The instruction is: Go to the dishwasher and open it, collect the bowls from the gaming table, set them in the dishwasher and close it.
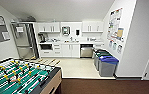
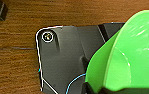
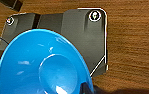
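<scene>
The lime green bowl (image 2: 130, 57) hangs over brown wood-look floor in the left wrist view, with my left gripper (image 2: 107, 90) shut on its rim. In the right wrist view my right gripper (image 3: 90, 89) is shut on the rim of the blue bowl (image 3: 45, 65), which hangs over the same floor. The dishwasher (image 1: 86, 51) sits far ahead under the kitchenette counter, its steel front below a dark band. It is closed. The gaming table is in view.
A table-football table (image 1: 20, 77) stands close at the lower left. Grey bins with blue and green lids (image 1: 107, 65) line the right wall before the kitchenette. White cabinets (image 1: 65, 50) and a steel fridge (image 1: 25, 40) stand at the back. Pale floor (image 1: 77, 67) leads to the counter.
</scene>
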Motion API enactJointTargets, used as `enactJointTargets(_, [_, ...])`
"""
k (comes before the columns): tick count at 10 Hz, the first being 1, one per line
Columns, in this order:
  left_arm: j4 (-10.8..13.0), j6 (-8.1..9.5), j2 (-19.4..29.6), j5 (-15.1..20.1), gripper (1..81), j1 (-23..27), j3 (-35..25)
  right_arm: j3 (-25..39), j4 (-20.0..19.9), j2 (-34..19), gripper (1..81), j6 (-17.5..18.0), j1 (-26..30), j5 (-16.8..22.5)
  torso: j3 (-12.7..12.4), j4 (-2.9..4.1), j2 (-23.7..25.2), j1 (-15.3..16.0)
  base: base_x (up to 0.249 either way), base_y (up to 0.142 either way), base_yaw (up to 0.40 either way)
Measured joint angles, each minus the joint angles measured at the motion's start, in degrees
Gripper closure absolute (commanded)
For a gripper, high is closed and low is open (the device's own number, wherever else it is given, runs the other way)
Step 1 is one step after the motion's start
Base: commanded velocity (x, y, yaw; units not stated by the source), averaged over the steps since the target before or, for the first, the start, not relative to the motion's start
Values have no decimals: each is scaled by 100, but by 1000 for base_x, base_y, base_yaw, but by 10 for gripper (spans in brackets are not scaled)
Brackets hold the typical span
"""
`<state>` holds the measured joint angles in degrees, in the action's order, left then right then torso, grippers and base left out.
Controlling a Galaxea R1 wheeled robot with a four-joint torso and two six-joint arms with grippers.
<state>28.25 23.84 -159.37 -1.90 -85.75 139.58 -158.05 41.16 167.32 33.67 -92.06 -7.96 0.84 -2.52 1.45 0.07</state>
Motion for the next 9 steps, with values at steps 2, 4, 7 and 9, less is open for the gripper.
enactJointTargets(2, [0, 2, -15, 0, 811, 9, -2, -22, 0, -39, 811, 0, -2, 5, 0, 0, 0, -2, 133, 0, 0])
enactJointTargets(4, [0, 0, 46, 11, 811, 22, 13, -2, 0, 38, 811, 0, 2, -11, 2, 0, -4, 2, 133, 0, 0])
enactJointTargets(7, [0, 0, 13, 0, 811, 2, 5, -6, 0, 5, 811, 0, 0, 2, 0, 0, -2, 0, 133, 0, 0])
enactJointTargets(9, [0, 0, 13, -5, 811, 17, 6, -6, 0, 2, 811, 0, 4, -2, 0, 0, -4, 0, 133, 0, 0])
